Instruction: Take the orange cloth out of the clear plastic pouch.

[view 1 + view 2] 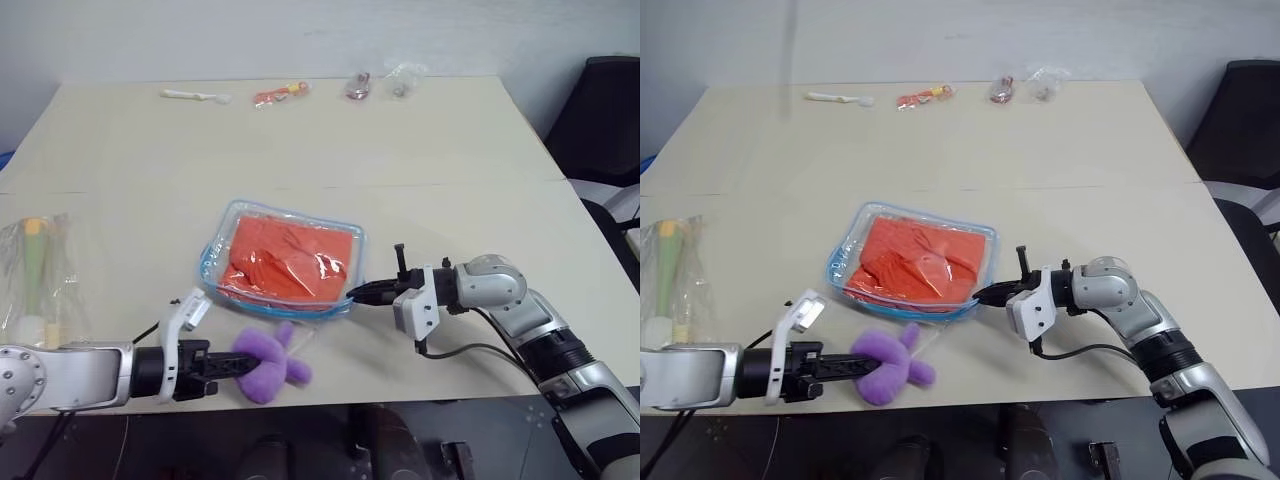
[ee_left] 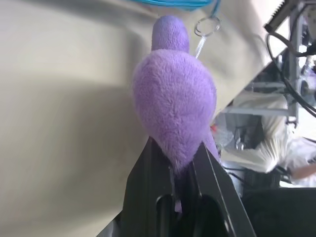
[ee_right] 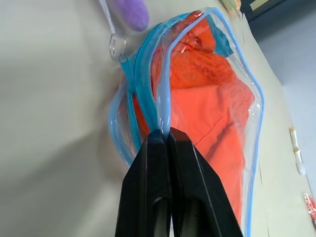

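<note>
at centre frame, right gripper (image 1: 352, 294) jaws pinch the clear plastic pouch (image 1: 283, 260) rim; left gripper (image 1: 240, 366) clamps the purple plush toy (image 1: 270, 362), lower left. orange cloth (image 1: 285, 258) remains inside; next likely: free the left jaws to pull it.

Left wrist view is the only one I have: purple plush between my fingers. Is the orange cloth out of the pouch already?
Observer: No. The orange cloth lies inside the clear plastic pouch on the table.
Operator: What does the right gripper do?
Observer: The right gripper is shut on the pouch's light blue zipper trim, at the pouch's edge nearest the right arm.
Operator: Is the left gripper near the pouch?
Observer: The left gripper holds the purple plush toy in front of the pouch, at the table's near edge.
</note>
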`<state>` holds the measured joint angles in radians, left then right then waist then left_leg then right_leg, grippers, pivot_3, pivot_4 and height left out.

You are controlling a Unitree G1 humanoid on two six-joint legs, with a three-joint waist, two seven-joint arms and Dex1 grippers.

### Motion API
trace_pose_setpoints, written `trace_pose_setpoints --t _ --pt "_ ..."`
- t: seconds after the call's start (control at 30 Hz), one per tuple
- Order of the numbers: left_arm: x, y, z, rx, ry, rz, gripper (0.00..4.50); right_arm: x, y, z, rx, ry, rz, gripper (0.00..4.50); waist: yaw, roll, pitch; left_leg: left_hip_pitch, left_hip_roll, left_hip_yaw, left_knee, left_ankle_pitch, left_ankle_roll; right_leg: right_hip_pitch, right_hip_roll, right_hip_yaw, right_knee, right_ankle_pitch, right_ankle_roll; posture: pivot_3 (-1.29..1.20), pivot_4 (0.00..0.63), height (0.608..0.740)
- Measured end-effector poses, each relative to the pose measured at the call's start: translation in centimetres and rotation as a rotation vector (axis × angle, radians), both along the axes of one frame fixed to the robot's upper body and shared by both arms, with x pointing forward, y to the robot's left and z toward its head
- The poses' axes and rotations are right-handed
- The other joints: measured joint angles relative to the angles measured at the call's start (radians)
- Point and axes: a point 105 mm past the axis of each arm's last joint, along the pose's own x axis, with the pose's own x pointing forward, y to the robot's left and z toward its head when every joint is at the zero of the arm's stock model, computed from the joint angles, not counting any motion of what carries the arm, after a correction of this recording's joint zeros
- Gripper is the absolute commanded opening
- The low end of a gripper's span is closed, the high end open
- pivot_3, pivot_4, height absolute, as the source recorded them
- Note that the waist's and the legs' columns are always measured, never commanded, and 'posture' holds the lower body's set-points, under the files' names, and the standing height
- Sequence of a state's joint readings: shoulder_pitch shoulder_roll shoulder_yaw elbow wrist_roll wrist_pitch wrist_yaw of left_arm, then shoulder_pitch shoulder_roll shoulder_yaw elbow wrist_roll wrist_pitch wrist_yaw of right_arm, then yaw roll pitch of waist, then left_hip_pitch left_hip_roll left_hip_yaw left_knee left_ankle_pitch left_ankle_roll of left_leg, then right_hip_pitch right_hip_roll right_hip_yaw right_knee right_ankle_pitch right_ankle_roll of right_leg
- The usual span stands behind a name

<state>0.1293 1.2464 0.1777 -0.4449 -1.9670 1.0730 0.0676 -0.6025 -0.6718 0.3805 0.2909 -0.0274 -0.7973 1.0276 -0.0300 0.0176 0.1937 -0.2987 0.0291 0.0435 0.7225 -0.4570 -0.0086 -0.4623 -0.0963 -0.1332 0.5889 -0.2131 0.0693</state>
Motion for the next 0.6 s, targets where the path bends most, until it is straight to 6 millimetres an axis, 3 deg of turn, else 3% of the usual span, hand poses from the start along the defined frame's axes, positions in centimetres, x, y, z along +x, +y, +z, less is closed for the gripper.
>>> trace_pose_setpoints --t 0.3,0.6 --pt "1.4 4.6 2.5 0.041 -0.056 0.136 0.03 0.4 -0.8 -0.3 -0.026 -0.031 0.009 0.0 0.0 0.0 0.0 0.002 0.0 0.012 -0.003 0.0 0.0 0.0 0.002 -0.005 0.0 0.0 0.0 0.0 0.15 0.74" --pt "1.2 9.8 4.0 0.151 -0.1 0.209 0.03 1.5 -2.5 0.5 -0.076 -0.134 0.033 0.0 -0.007 0.0 0.0 0.002 0.0 0.018 -0.006 0.001 -0.001 -0.001 0.004 -0.002 0.001 0.0 0.0 0.0 0.15 0.74"
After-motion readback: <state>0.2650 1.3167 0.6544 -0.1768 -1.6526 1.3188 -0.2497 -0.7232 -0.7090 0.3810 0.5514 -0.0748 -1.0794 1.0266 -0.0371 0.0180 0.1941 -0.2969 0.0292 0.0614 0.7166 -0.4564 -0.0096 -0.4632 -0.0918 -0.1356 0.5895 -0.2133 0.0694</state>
